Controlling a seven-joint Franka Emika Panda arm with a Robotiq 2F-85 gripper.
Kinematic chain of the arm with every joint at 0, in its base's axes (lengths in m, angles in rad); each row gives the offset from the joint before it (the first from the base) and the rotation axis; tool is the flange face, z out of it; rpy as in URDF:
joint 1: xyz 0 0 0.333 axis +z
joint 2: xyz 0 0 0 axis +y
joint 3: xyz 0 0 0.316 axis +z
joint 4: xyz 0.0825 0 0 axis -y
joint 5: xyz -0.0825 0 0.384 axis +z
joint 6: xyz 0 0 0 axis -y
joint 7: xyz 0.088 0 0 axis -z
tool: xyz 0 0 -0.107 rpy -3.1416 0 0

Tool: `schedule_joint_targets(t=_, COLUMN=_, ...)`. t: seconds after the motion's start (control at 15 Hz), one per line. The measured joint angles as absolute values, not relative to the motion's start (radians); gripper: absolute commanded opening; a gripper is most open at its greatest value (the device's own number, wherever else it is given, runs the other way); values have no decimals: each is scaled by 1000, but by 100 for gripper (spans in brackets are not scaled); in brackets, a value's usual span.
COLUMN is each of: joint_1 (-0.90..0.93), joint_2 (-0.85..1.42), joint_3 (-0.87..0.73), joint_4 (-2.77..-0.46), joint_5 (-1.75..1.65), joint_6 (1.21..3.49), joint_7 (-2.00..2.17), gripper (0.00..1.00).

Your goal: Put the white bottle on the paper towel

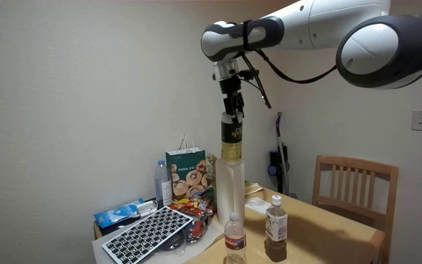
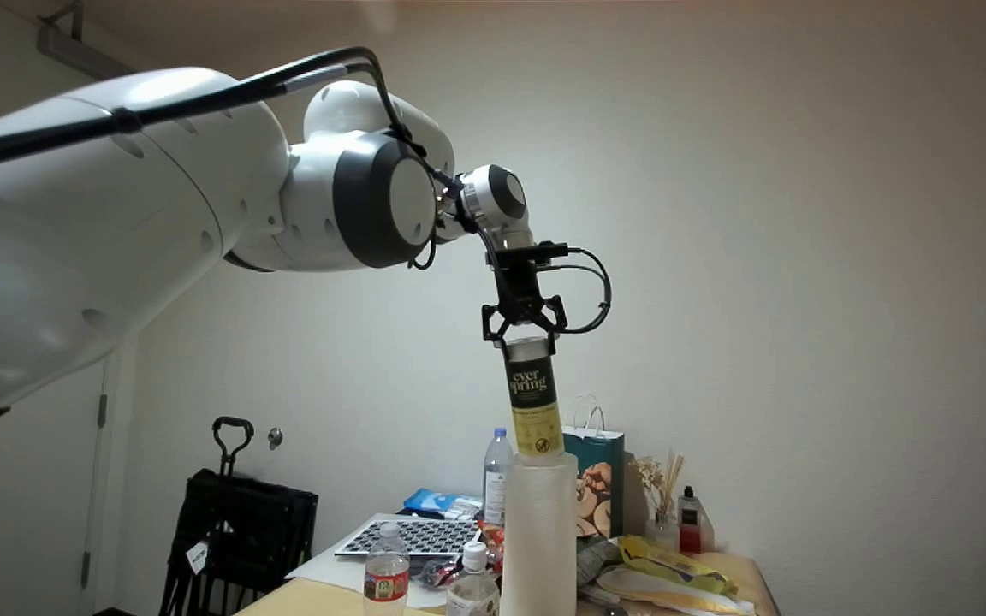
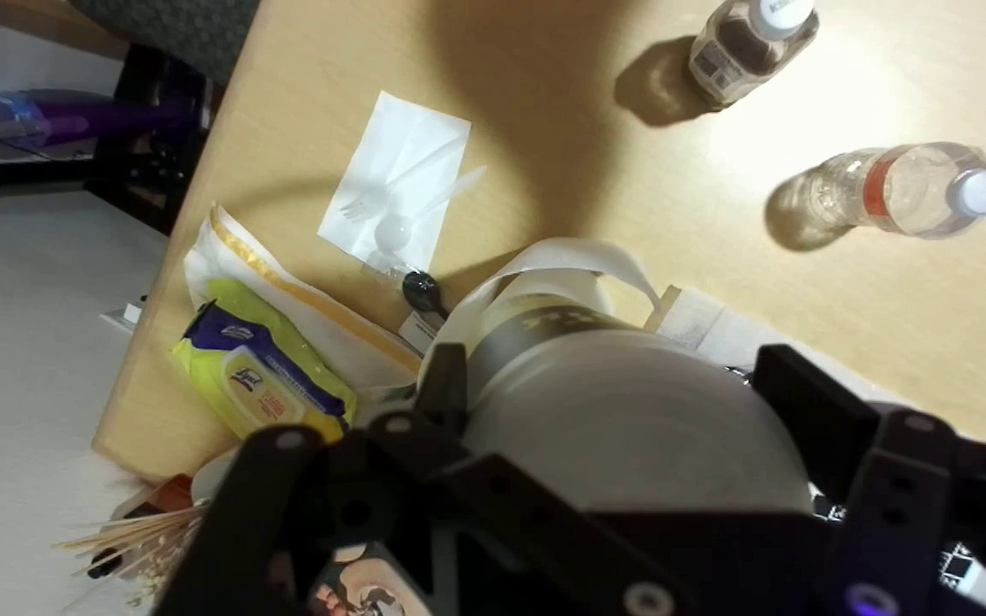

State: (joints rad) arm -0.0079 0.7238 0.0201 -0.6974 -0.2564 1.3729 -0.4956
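Note:
The white bottle [image 1: 232, 134] [image 2: 534, 402] has a pale cap end and a black and yellow label. In both exterior views its lower end meets the top of the upright white paper towel roll [image 1: 229, 190] [image 2: 540, 539]; it leans slightly in an exterior view. I cannot tell whether its full weight rests there. My gripper [image 1: 234, 115] [image 2: 529, 346] points down from above, with a finger on each side of the bottle's top end, seemingly touching. In the wrist view the bottle's round pale end [image 3: 638, 419] fills the space between the fingers [image 3: 613, 385], hiding most of the roll.
A label bottle [image 1: 235, 238] and a brownish bottle [image 1: 276, 229] stand near the roll. A green paper bag [image 1: 187, 172], a tall clear bottle [image 1: 162, 183] and a checkered board [image 1: 148, 234] are behind. Yellow wipes [image 3: 266, 359] and a napkin with cutlery [image 3: 399, 180] lie on the table.

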Motion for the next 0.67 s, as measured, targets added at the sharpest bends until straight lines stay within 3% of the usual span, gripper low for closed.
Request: schedule_joint_targets(t=0.67, joint_1=-6, joint_2=772, joint_3=14, joint_4=-598, joint_5=-276, joint_6=1343, joint_7=-535, gripper=60)
